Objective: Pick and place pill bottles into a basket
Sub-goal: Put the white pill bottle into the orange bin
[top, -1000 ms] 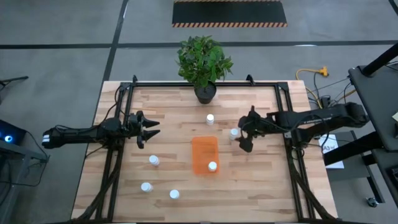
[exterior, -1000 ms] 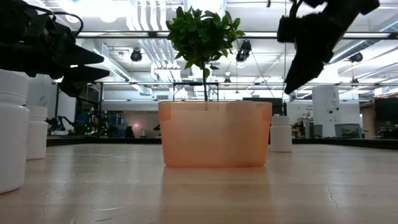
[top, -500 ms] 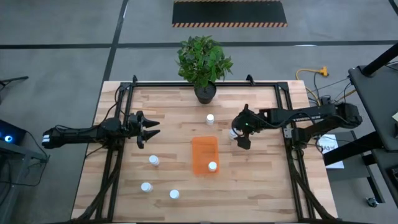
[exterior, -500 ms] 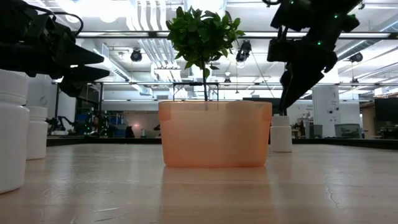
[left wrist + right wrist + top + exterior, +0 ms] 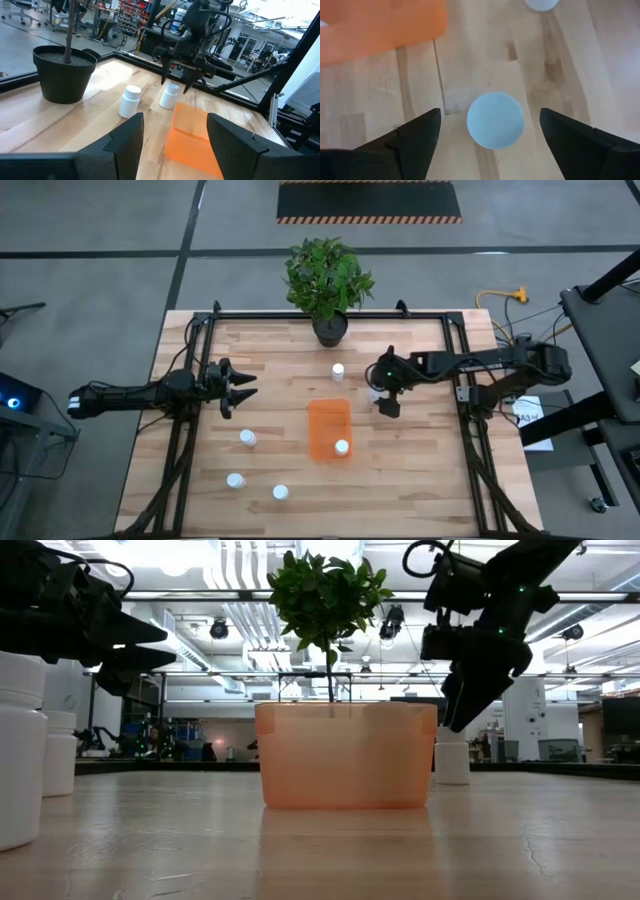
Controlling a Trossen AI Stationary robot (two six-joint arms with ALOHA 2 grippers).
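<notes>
White plastic is what the six bottles look like, each with a round cap. One bottle [image 5: 342, 447] already stands in the orange basket [image 5: 329, 420], at its near right corner. Three bottles wait on the near left part of the table [image 5: 420, 480]: one [image 5: 247, 438] left of the basket, and two closer to the near edge [image 5: 235, 480] [image 5: 280, 492]. A fifth bottle [image 5: 338, 370] stands beyond the basket, near the plant pot [image 5: 330, 328].

The sixth bottle [image 5: 495, 120] stands just right of the basket's far end. The right gripper [image 5: 388, 393] hangs directly over it with jaws wide, one finger on each side of the cap, not touching it in the wrist view. The left gripper [image 5: 240, 388] waits over the left part of the table, well apart from any bottle, with jaws partly open and nothing between them.

The bottles are probably light and stiff, so a moderate squeeze should not deform them. The smooth round wall may slip or turn between the fingers. The best hold seems to be across the body just under the cap, with the jaws centred, because an off-centre pinch could tip such a small upright bottle.
</notes>
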